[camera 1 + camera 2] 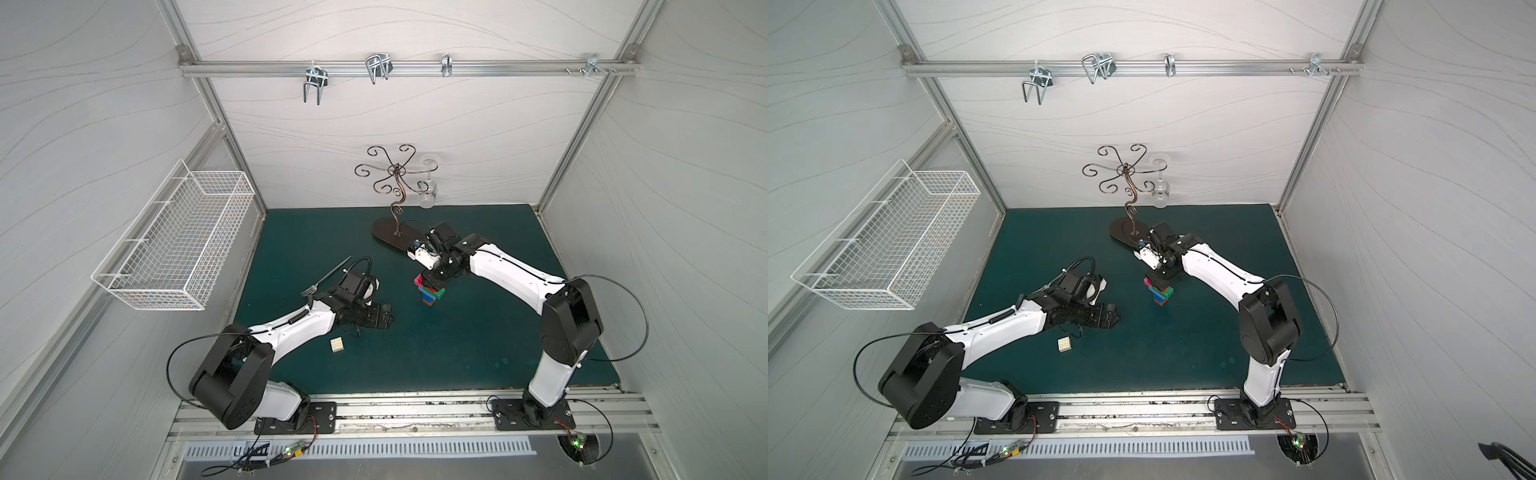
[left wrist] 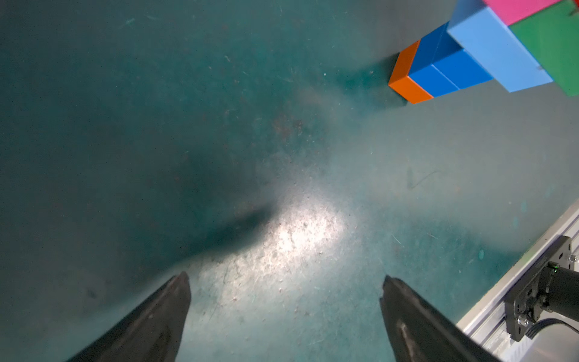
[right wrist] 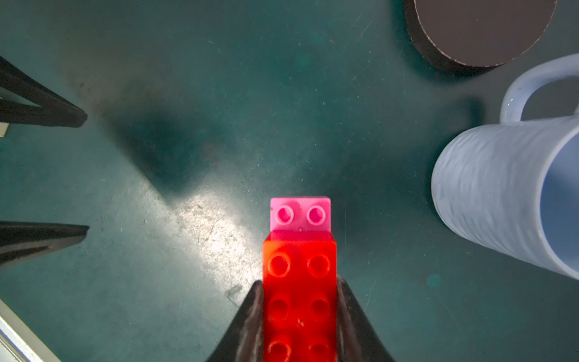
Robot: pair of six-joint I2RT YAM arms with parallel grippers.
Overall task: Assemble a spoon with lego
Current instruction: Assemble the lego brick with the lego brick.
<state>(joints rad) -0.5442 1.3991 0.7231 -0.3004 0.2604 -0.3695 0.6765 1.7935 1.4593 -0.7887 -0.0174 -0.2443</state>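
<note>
The spoon (image 1: 432, 294) (image 1: 1160, 293) is a multicoloured lego build at mid-mat, its orange end (image 2: 407, 78) on the mat. Above that come blue bricks, a light blue brick (image 2: 495, 53), green and pink. My right gripper (image 3: 299, 283) (image 1: 432, 283) is shut on the red brick (image 3: 299, 297) at the build's upper end. The pink brick (image 3: 300, 214) sticks out just beyond the red one. My left gripper (image 2: 285, 277) (image 1: 388, 318) hangs open over bare mat, to the left of the build, with nothing in it. A white brick (image 1: 337, 345) (image 1: 1064, 345) lies loose by the left arm.
A silver fork (image 1: 328, 276) lies behind the left wrist. A dark metal stand (image 1: 395, 237) with a hanging glass (image 1: 428, 195) is at the back. A light blue mug (image 3: 507, 188) lies beside the right gripper. A wire basket (image 1: 174, 241) hangs on the left wall.
</note>
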